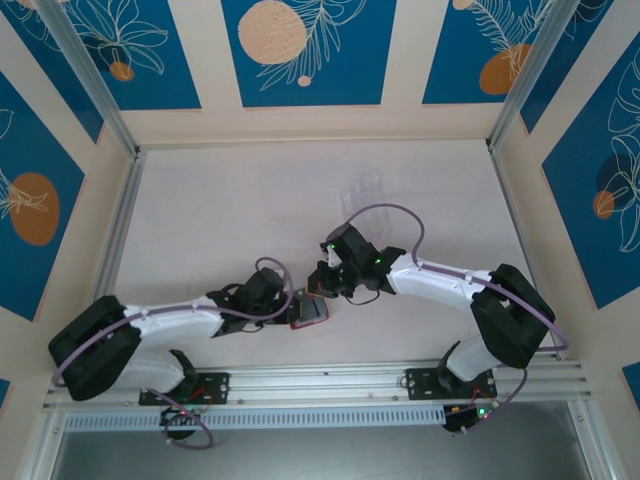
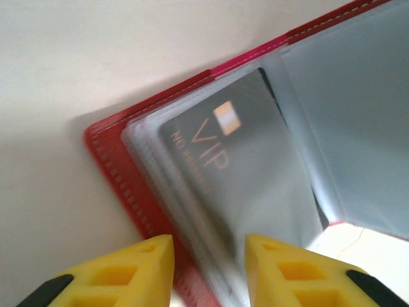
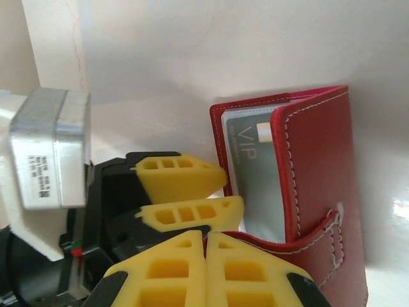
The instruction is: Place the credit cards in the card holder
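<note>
Card holder (image 1: pixel 310 313) lies open near the middle of the counter's (image 1: pixel 220 220) near edge, with a black card (image 2: pixel 223 147) inside a clear sleeve. Left fingers (image 2: pixel 147 262) are parted, straddling the sleeve edges and not closed on them. Right fingers (image 3: pixel 172 275) are clenched together, tips at the raised red cover's edge; cannot tell if they pinch it. Both arms crowd the holder. Clear tray (image 1: pixel 365 193) sits just beyond the right gripper. Open counter to left and right.

The top camera looks steeply down from above and behind both arm bases onto the pale bench (image 1: pixel 250 200). Each wrist camera peers along its own yellow fingers (image 2: pixel 128 268) from very close. All three views share the open red card holder (image 1: pixel 312 312).
</note>
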{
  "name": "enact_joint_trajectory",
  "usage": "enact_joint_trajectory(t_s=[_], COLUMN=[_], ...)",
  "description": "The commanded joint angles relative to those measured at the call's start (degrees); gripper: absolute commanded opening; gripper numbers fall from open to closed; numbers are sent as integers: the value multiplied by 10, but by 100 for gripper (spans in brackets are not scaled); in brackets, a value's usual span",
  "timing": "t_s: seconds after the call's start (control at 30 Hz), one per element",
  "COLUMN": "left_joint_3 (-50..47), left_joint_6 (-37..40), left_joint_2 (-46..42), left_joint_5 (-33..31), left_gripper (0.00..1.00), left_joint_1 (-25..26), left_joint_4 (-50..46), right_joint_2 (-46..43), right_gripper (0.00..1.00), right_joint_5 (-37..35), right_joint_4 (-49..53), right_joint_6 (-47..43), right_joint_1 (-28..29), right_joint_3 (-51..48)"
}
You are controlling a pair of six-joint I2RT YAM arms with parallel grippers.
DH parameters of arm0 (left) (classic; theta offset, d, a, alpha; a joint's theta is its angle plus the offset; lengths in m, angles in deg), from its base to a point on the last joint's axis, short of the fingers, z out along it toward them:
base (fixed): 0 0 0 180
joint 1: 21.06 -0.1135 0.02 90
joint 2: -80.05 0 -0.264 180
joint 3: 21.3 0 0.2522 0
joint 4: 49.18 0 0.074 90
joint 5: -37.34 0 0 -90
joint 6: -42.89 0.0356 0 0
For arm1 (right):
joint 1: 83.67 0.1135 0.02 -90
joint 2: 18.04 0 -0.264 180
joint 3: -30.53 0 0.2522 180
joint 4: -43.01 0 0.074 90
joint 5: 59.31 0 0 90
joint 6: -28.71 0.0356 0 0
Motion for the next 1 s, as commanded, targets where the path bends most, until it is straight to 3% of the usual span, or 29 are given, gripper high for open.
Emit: enact_joint_trajectory(t_s=[0.0,0.13,0.33,0.47,0.53,0.63,0.83,0.97], left_joint_3=[-22,-41,-65,-63,-64,-57,-29,-5], left_joint_6=[-10,-7,-22,-34,-35,-29,4,30], left_joint_2=[-72,-158,-249,-287,-301,-304,-292,-263], left_joint_5=[-12,-12,-36,-57,-62,-61,-62,-48], left_gripper=[38,40,23,21,20,20,22,23], left_joint_1=[-9,-18,-36,-46,-51,-55,-56,-57], left_joint_4=[-52,-113,-195,-251,-265,-274,-289,-281], right_joint_2=[6,10,79,147,173,167,41,-28], right_gripper=[0,0,0,0,9,32,49,52], right_joint_5=[2,-13,0,38,68,81,91,66], right_joint_4=[7,35,14,-46,-72,-59,44,135], right_joint_6=[5,-8,-7,11,11,-19,-92,-123], right_joint_1=[5,6,51,74,74,73,47,16], right_joint_3=[15,33,82,98,104,116,125,121])
